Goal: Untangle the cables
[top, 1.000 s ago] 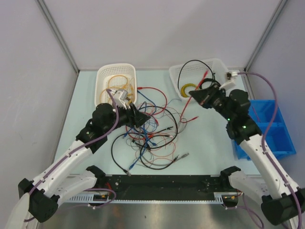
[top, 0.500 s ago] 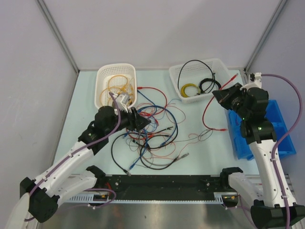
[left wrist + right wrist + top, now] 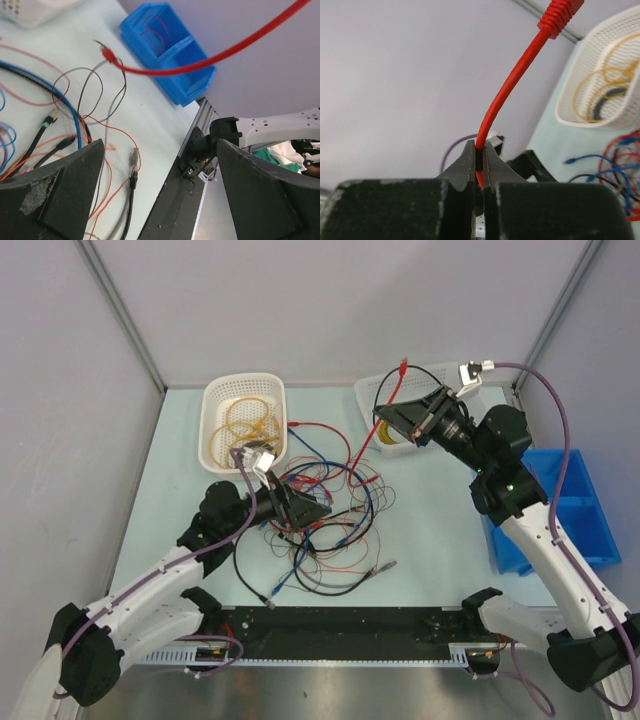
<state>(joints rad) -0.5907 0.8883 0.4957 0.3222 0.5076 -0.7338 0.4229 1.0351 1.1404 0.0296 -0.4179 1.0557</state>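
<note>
The tangle of cables (image 3: 330,530), red, blue, black and orange, lies at the table's middle. My right gripper (image 3: 387,412) is raised over the right basket and is shut on a red cable (image 3: 507,87). The cable's red plug end (image 3: 403,366) sticks up above the jaws, and the rest hangs down to the tangle. The pinch shows in the right wrist view (image 3: 479,152). My left gripper (image 3: 316,510) is open and empty, well above the tangle's middle. Its fingers (image 3: 50,200) stand wide apart over thin orange and black wires (image 3: 131,172). The red cable (image 3: 210,57) crosses above them.
A white basket (image 3: 212,405) at the back left holds yellow-orange loops. A second white basket (image 3: 462,375) at the back right holds yellow and black coils. A blue bin (image 3: 570,510) stands at the right edge. A black rail (image 3: 350,622) runs along the front edge.
My right gripper has swung left from beside the blue bin to above the right basket, lifting the red cable. My left gripper has shifted slightly right and nearer over the tangle.
</note>
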